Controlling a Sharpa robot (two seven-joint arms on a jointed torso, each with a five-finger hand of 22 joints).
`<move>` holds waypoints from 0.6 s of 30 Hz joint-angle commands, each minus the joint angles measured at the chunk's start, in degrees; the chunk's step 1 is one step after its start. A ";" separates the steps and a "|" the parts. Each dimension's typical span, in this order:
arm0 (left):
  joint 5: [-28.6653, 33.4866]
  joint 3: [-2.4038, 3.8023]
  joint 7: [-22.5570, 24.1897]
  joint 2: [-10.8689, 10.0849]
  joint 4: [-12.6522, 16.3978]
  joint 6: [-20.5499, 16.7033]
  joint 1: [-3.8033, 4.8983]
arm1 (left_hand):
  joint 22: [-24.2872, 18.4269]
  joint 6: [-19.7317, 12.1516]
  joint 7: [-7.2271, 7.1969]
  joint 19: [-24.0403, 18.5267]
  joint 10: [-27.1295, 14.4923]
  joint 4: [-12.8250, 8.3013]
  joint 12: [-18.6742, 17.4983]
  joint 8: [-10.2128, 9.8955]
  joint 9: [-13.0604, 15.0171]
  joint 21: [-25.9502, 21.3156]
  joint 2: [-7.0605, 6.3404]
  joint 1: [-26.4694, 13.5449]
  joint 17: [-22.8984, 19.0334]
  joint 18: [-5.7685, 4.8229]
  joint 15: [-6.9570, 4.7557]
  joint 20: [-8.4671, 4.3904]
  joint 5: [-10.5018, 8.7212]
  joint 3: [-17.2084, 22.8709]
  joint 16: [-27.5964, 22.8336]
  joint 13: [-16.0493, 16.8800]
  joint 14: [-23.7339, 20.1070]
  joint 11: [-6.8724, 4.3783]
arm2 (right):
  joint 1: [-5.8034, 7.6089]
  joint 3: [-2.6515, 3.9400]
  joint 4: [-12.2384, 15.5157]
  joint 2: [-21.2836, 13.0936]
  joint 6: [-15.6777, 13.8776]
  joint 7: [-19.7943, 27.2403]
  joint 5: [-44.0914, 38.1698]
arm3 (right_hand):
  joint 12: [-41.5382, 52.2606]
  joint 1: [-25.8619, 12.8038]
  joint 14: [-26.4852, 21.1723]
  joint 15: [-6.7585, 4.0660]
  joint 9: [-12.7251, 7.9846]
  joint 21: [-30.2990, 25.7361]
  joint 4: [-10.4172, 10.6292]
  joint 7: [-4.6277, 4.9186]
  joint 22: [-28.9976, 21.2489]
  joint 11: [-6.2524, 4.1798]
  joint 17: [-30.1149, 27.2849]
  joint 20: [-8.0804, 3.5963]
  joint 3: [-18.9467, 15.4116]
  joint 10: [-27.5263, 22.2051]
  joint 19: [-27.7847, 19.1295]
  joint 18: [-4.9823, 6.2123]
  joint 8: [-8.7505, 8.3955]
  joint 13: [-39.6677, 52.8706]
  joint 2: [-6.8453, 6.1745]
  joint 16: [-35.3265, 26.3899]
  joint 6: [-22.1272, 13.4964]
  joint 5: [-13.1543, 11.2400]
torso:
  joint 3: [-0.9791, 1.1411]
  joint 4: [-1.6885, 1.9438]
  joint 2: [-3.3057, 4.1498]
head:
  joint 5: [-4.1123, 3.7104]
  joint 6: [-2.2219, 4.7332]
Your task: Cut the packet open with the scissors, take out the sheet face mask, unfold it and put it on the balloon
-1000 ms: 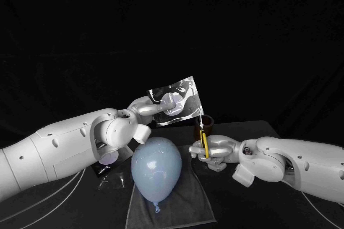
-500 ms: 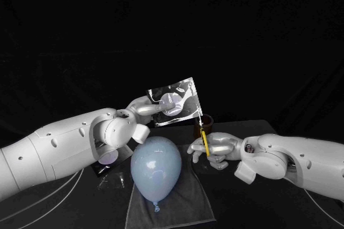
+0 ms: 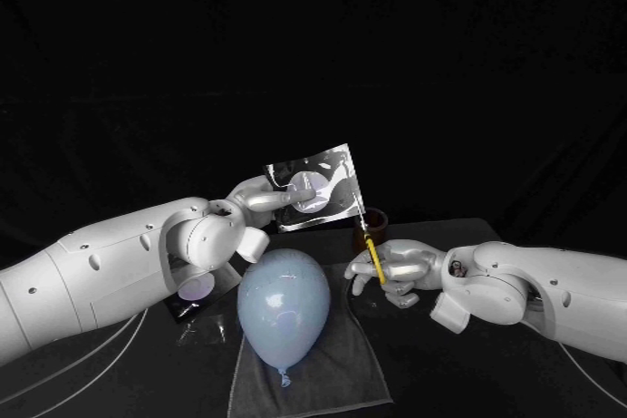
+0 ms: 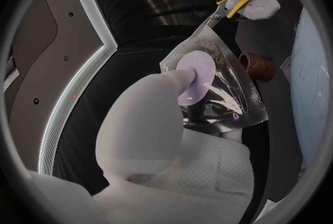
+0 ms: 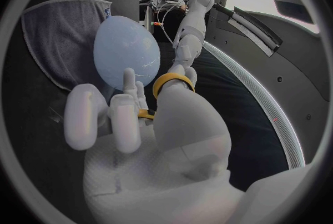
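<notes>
silver left fingers [image 3: 278, 199] pinch packet [image 3: 320, 188], right fingers [image 3: 360, 275] grip scissors [image 3: 374, 257]

A grey towel [image 3: 327, 382] lies flat on the black desk [image 3: 484, 382], in the middle, close to the near edge. A small brown cup [image 3: 378, 220] stands up straight farther back, a bit to the right. Its round top is open. Behind the desk all is black.
</notes>
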 commanded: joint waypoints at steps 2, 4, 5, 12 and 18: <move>-1.74 0.00 -0.87 -0.05 -0.03 1.42 -0.01 | 0.11 0.32 -0.18 0.44 0.42 -0.55 -0.18 0.19 1.97 0.43 0.22 -0.39 0.09 0.95 -0.01 -0.12 0.19 0.49 -0.36 0.08 0.41 -0.07 | 0.35 0.13 -0.01 -0.20 0.63 0.28 -0.79 | -0.28 -0.18 0.90 0.48 0.09 -0.28 -0.31 0.60 5.78 -0.07 0.32 0.05 -1.47 -0.41 -0.31 0.54 -0.23 -0.18 -0.59 -0.41 0.46 -0.20 | -0.02 -0.02 0.00 | -0.05 0.01; -1.89 0.00 -1.00 -0.10 -0.04 1.49 -0.01 | 0.12 0.32 -0.18 0.48 0.43 -0.59 -0.18 0.20 1.99 0.47 0.23 -0.43 0.09 0.94 -0.01 -0.15 0.19 0.52 -0.36 0.08 0.42 -0.07 | 0.44 0.12 -0.03 -0.26 0.75 0.21 -0.82 | -0.42 -0.21 0.82 0.51 0.23 -0.57 -0.28 0.62 5.60 -0.03 0.13 0.10 -1.46 -0.42 -0.47 0.60 -0.23 -0.51 -0.64 -0.50 0.80 -0.20 | -0.03 0.01 0.01 | -0.15 0.09; -1.98 0.00 -1.08 -0.13 -0.05 1.54 -0.01 | 0.12 0.32 -0.18 0.48 0.43 -0.59 -0.18 0.20 1.99 0.47 0.23 -0.43 0.09 0.94 -0.01 -0.15 0.19 0.52 -0.36 0.08 0.42 -0.07 | 0.48 0.12 -0.05 -0.29 0.80 0.18 -0.83 | -0.46 -0.22 0.79 0.54 0.32 -0.56 -0.27 0.62 5.60 -0.02 0.08 0.12 -1.46 -0.36 -0.46 0.60 -0.19 -0.69 -0.67 -0.52 1.07 -0.20 | -0.03 0.03 0.01 | -0.16 0.08; -2.37 -0.02 -1.50 -0.27 -0.02 1.92 -0.01 | 0.14 0.31 -0.18 0.56 0.47 -0.67 -0.17 0.22 2.04 0.53 0.26 -0.51 0.11 0.93 -0.02 -0.20 0.19 0.58 -0.37 0.09 0.45 -0.08 | 0.68 0.12 -0.05 -0.16 0.71 0.34 -0.80 | -0.53 -0.25 0.74 0.57 0.61 -0.66 -0.20 0.60 5.52 0.00 0.00 0.18 -1.42 -0.09 -0.51 0.63 -0.11 -1.24 -0.67 -0.53 1.89 -0.20 | -0.04 0.05 0.04 | -0.22 0.20; -2.73 -0.03 -1.69 -0.26 0.07 2.17 -0.01 | 0.15 0.31 -0.19 0.59 0.50 -0.73 -0.17 0.23 2.07 0.56 0.28 -0.55 0.13 0.92 -0.03 -0.23 0.19 0.61 -0.37 0.09 0.48 -0.09 | 0.91 0.12 -0.07 0.09 -0.15 0.97 -0.37 | 0.41 0.01 1.06 0.31 1.68 0.42 -0.27 0.04 6.06 -0.31 0.52 0.04 -1.46 2.38 0.17 0.40 0.67 -2.26 -0.24 -0.11 5.13 -0.20 | -0.05 0.04 0.03 | -0.23 0.32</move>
